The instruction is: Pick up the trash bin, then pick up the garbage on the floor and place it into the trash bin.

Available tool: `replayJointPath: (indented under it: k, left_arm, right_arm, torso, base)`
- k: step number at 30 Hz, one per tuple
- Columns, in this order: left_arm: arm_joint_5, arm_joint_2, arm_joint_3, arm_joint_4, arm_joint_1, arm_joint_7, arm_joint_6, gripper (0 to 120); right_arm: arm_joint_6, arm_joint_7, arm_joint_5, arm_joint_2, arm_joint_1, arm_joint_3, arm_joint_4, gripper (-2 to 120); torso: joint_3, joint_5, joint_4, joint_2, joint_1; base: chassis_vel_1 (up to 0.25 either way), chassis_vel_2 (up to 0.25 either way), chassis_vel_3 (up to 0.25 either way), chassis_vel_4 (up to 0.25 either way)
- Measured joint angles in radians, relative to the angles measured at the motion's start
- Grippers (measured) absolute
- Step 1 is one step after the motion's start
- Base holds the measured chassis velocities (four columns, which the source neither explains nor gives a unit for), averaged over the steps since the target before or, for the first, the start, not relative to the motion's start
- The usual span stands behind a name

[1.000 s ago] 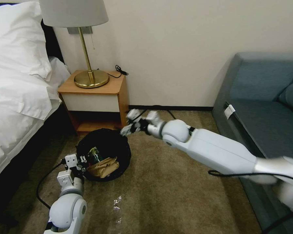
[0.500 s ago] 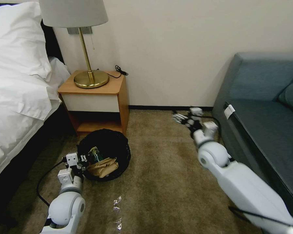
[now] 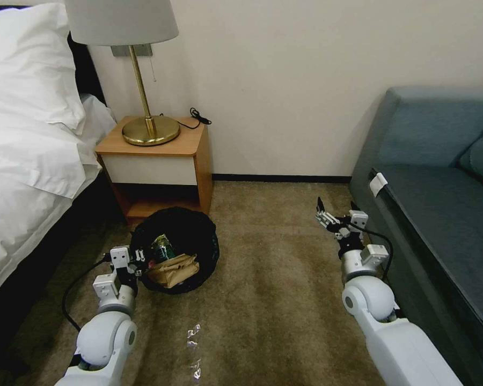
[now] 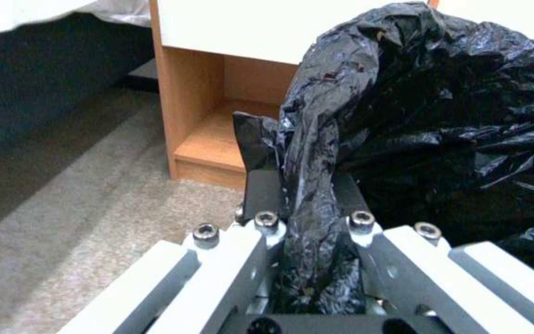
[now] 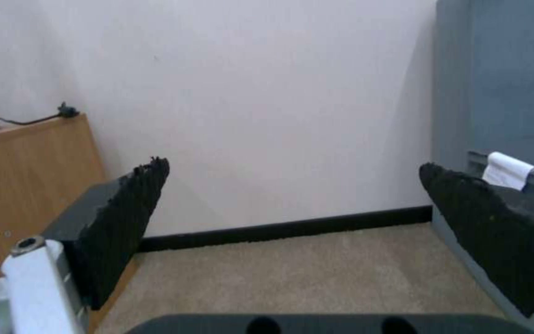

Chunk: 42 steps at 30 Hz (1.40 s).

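Head view: left gripper [image 3: 138, 261] pinches only the trash bin [image 3: 175, 251] liner at its near-left rim, by the nightstand [image 3: 158, 161]; bag may slip; right gripper [image 3: 335, 214] spread wide, empty.

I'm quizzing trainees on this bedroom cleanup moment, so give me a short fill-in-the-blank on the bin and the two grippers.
1. The left gripper is shut on the ____ bag lining the trash bin.
2. The right gripper, above the carpet beside the sofa, has its fingers ____.
3. The brown paper bag lies ____ the trash bin.

Missing words: black; open; inside
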Motion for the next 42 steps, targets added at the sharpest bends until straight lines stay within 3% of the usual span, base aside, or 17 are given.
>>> replayJointPath:
  k: [10, 15, 20, 34, 42]
  left_arm:
    - [-0.136, -0.027, 0.012, 0.126, -0.113, -0.001, -0.019, 4]
    - [-0.201, -0.040, 0.027, 0.161, -0.149, -0.038, -0.009, 4]
    - [-0.313, -0.055, 0.035, 0.233, -0.213, -0.117, 0.001, 4]
    - [-0.355, -0.065, 0.030, 0.313, -0.263, -0.144, 0.007, 4]
    - [-0.357, -0.063, 0.028, 0.324, -0.268, -0.141, 0.007, 33]
  right_arm:
    - [0.018, -0.028, -0.005, -0.011, -0.058, 0.057, 0.012, 100]
    - [0.028, -0.044, -0.012, -0.010, -0.087, 0.077, 0.014, 100]
    - [0.037, -0.063, -0.016, -0.027, -0.119, 0.091, 0.021, 100]
    - [0.035, -0.068, -0.020, -0.031, -0.114, 0.082, 0.027, 100]
    - [0.035, -0.077, -0.022, -0.034, -0.119, 0.085, 0.026, 100]
  torso:
    - [0.000, 0.0001, 0.0000, 0.000, 0.000]
    - [0.000, 0.0002, -0.0001, 0.000, 0.000]
    - [0.000, 0.0000, -0.0001, 0.000, 0.000]
    - [0.000, 0.0001, 0.0000, 0.000, 0.000]
    - [0.000, 0.0002, 0.0000, 0.000, 0.000]
  base:
    - [0.000, 0.000, 0.000, 0.000]
    - [0.000, 0.000, 0.000, 0.000]
    - [0.000, 0.000, 0.000, 0.000]
    - [0.000, 0.000, 0.000, 0.000]
    - [0.000, 0.000, 0.000, 0.000]
